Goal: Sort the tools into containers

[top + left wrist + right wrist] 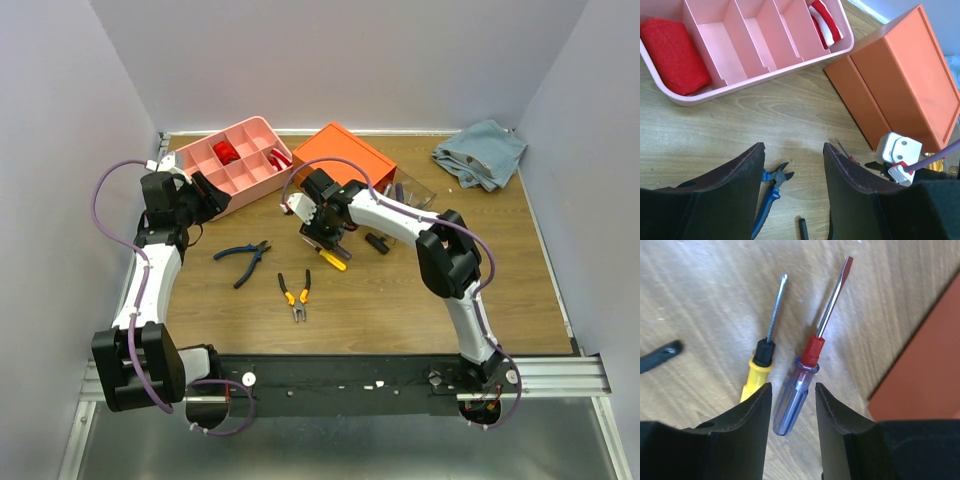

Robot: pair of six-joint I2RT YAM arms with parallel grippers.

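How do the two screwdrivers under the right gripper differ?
The yellow-handled screwdriver has a black collar and a thin, pointed tip; the clear blue-handled screwdriver has a red collar and a flat blade. The right gripper straddles the blue one, while one of its fingers partly hides the yellow one. Both lie on the table, side by side, tips pointing roughly the same way.

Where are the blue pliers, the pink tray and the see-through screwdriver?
blue-handled pliers (770,197): left wrist view, on a blue handle.
pink tray (755,82): left wrist view, on its near outer wall.
clear-handled screwdriver (792,402): right wrist view, on the clear handle.
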